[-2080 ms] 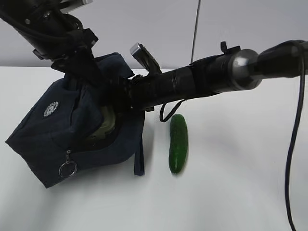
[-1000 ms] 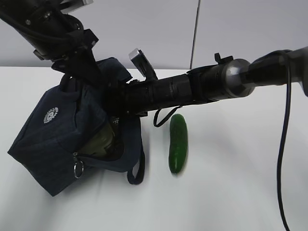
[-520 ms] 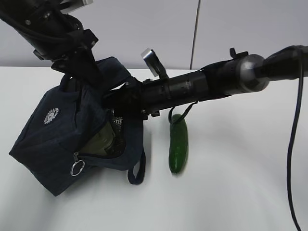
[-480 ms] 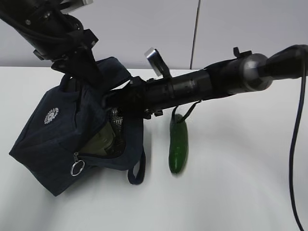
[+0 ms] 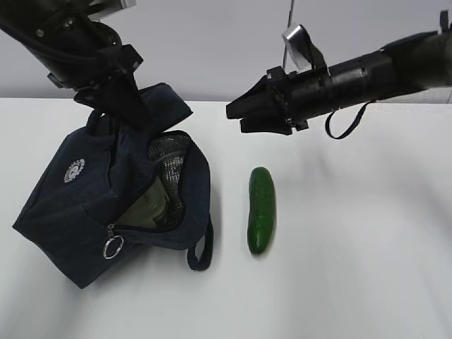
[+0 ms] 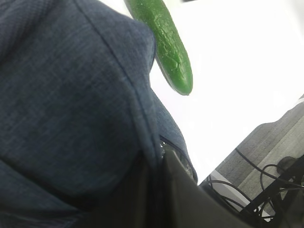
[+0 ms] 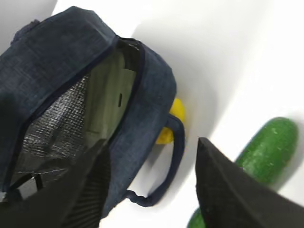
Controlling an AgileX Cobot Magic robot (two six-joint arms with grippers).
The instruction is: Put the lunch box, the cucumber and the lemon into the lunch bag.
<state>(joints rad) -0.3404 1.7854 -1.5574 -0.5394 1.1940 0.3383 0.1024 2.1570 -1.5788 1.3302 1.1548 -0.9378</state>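
The dark navy lunch bag (image 5: 85,205) lies tilted on the table with its mouth facing right. The sage-green lunch box (image 5: 147,206) sits inside against the silvery lining. My left gripper (image 5: 127,109) is shut on the bag's top fabric and holds it up; the left wrist view shows the pinch (image 6: 159,164). My right gripper (image 5: 236,116) is open and empty, in the air to the right of the bag's mouth. The cucumber (image 5: 260,210) lies on the table below it. The lemon (image 7: 173,118) shows only in the right wrist view, half hidden behind the bag (image 7: 61,66) and its handle.
The white table (image 5: 353,254) stretches to the right and in front of the cucumber. A loop handle (image 5: 201,247) hangs from the bag's lower edge next to the cucumber. The silver ring pull (image 5: 111,247) hangs at the bag's front. A grey wall stands behind.
My right gripper has pulled out of the bag's mouth and moved up and to the right, empty. The lunch box stays inside. The bag and the cucumber have hardly moved.
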